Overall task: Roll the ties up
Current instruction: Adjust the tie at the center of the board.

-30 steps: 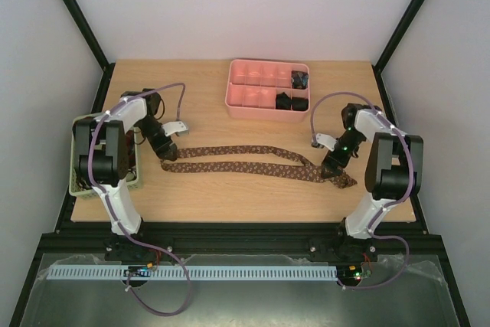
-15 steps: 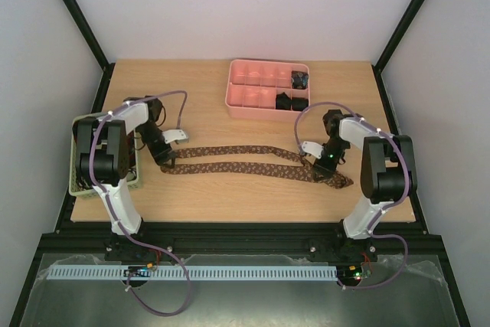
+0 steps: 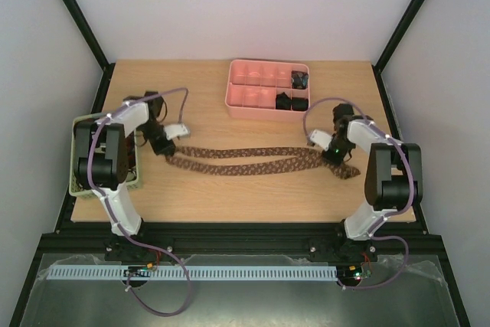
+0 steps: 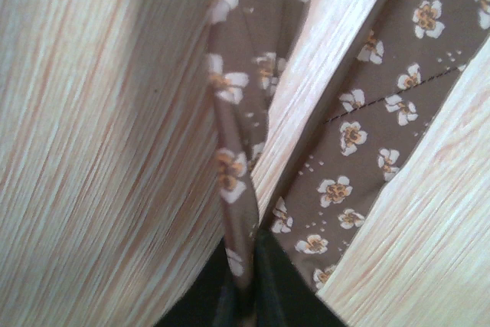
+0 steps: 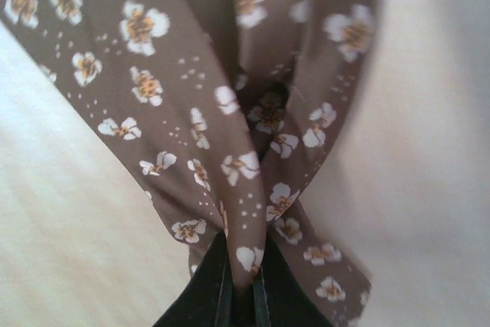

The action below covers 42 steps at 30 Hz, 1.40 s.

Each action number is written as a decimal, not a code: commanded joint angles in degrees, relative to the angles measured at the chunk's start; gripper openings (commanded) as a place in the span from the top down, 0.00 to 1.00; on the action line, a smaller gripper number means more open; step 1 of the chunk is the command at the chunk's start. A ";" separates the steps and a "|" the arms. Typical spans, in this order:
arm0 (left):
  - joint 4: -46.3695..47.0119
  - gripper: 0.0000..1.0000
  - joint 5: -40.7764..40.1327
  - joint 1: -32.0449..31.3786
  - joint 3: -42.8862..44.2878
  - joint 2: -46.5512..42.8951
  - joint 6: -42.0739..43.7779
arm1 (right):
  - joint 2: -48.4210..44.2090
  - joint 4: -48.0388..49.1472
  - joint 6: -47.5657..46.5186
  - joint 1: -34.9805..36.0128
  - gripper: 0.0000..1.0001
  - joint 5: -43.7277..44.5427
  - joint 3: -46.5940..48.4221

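Observation:
A long brown tie [image 3: 245, 161] with small pale flowers lies folded double across the table's middle, its two strips nearly side by side. My left gripper [image 3: 166, 149] is shut on the tie's left fold; in the left wrist view the cloth [image 4: 237, 189] is pinched edge-up between dark fingers [image 4: 287, 289]. At the right end my right gripper [image 3: 334, 155] is shut on the tie, with the fabric [image 5: 230, 151] bunched between its fingers [image 5: 207, 289]. A short tail [image 3: 347, 173] lies past it. Small dark coiled ties [image 3: 292, 101] sit in the pink tray [image 3: 265, 89].
A pale green slotted basket [image 3: 79, 180] stands at the left edge beside the left arm. The pink compartmented tray sits at the back centre. Black frame posts flank the wooden table [image 3: 230, 197].
Both grippers have shut on the brown tie's ends. The right gripper moved back and right, the left slightly back, and the tie's two strips have drawn closer together.

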 commanded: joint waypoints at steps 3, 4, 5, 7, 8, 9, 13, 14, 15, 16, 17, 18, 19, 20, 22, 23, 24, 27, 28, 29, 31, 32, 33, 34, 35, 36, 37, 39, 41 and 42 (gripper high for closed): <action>3.14 0.98 7.06 1.35 16.61 -2.26 -3.30 | -6.60 19.70 1.04 -9.39 0.99 4.57 7.91; 5.23 0.98 7.27 1.40 15.95 -3.78 -3.13 | -8.11 22.67 0.42 -10.60 0.99 3.92 6.88; 7.52 0.98 7.74 1.44 13.97 -5.56 -2.68 | -9.58 25.07 -0.58 -11.17 0.99 3.31 5.24; 14.42 0.98 7.38 1.02 6.72 -10.12 -1.42 | -13.18 29.52 -1.76 -11.27 0.99 1.72 -0.61; 19.71 0.98 6.16 0.57 1.32 -13.91 -0.62 | -15.30 32.40 -2.10 -10.86 0.99 0.74 -4.38; 25.38 0.98 4.59 0.04 -4.65 -17.21 0.15 | -17.42 36.43 -2.69 -9.96 0.99 0.61 -9.18; 49.62 0.98 -1.60 -1.35 -26.97 -26.69 2.37 | -22.94 59.62 -8.34 -5.79 0.99 4.53 -32.26; 51.57 0.98 -2.38 -1.36 -29.34 -27.58 2.60 | -23.13 62.83 -8.63 -5.07 0.99 5.47 -35.34; 52.85 0.98 -3.65 -1.35 -31.16 -28.13 2.50 | -23.41 65.34 -9.00 -4.70 0.99 6.03 -37.70; 54.03 0.98 -4.61 -1.36 -32.61 -28.61 2.36 | -23.90 68.32 -9.86 -4.61 0.99 6.13 -40.17; 54.95 0.98 -5.17 -1.24 -34.76 -29.33 2.73 | -24.51 70.44 -11.28 -4.60 0.99 5.93 -42.68; 55.85 0.98 -5.36 -1.13 -36.50 -30.31 3.63 | -25.30 72.06 -12.72 -4.60 0.99 5.48 -44.83; 57.28 0.98 -5.39 -1.15 -38.46 -31.65 5.16 | -26.48 73.02 -13.97 -4.60 0.99 4.47 -46.89; 58.91 0.98 -5.28 -1.19 -40.99 -33.30 6.82 | -27.62 73.21 -15.00 -4.55 0.99 3.30 -48.49; 61.63 0.98 -4.21 -1.19 -45.95 -37.80 10.29 | -29.96 72.39 -17.20 -4.02 0.98 1.31 -51.36; 61.92 0.98 -3.57 -1.17 -48.14 -39.53 13.29 | -31.20 70.33 -18.30 -3.83 0.99 0.55 -52.19; 62.08 0.98 -3.13 -1.20 -50.10 -40.94 15.40 | -32.71 67.82 -19.25 -3.81 0.99 -0.30 -52.60; 63.11 0.94 -3.49 -1.23 -55.28 -44.15 20.78 | -37.98 60.56 -23.83 -3.80 0.96 -2.35 -54.21; 61.85 0.83 -3.56 -1.20 -55.98 -44.92 21.74 | -39.75 55.97 -24.88 -3.80 0.84 -3.03 -53.87; 59.80 0.69 -3.40 -1.19 -55.81 -45.73 22.11 | -41.53 51.19 -25.61 -3.80 0.70 -3.90 -52.76; 55.80 0.45 -2.53 -1.19 -54.07 -47.65 21.02 | -45.23 41.50 -26.03 -3.80 0.37 -5.60 -50.03; 53.59 0.35 -1.99 -1.19 -52.76 -48.49 20.29 | -46.88 35.26 -26.39 -3.80 0.27 -6.43 -48.25; 50.45 0.28 -1.40 -1.15 -50.73 -49.05 19.81 | -48.13 30.11 -26.82 -3.80 0.17 -7.29 -46.42; 46.84 0.23 -0.61 -1.12 -48.67 -49.35 19.71 | -49.08 24.75 -27.48 -3.80 0.12 -8.05 -43.86; 41.20 0.20 0.34 -1.17 -45.42 -49.50 19.77 | -49.60 19.20 -28.09 -3.80 0.07 -8.97 -40.72; 36.80 0.19 1.19 -1.15 -42.82 -49.48 19.89 | -49.53 13.56 -28.53 -3.80 0.03 -9.70 -37.70; 32.83 0.18 1.96 -1.11 -40.40 -49.28 20.32 | -48.96 8.86 -28.59 -3.80 0.00 -10.26 -34.27; 26.06 0.17 3.37 -1.13 -35.64 -48.43 20.47 | -46.26 -0.11 -27.32 -3.80 0.01 -11.05 -26.87; 19.71 0.17 4.74 -1.31 -30.25 -46.18 19.79 | -41.37 -7.95 -24.46 -4.20 0.02 -11.60 -18.75; 16.27 0.18 5.33 -1.52 -27.14 -44.24 18.94 | -38.32 -11.43 -22.68 -4.87 0.01 -12.26 -14.30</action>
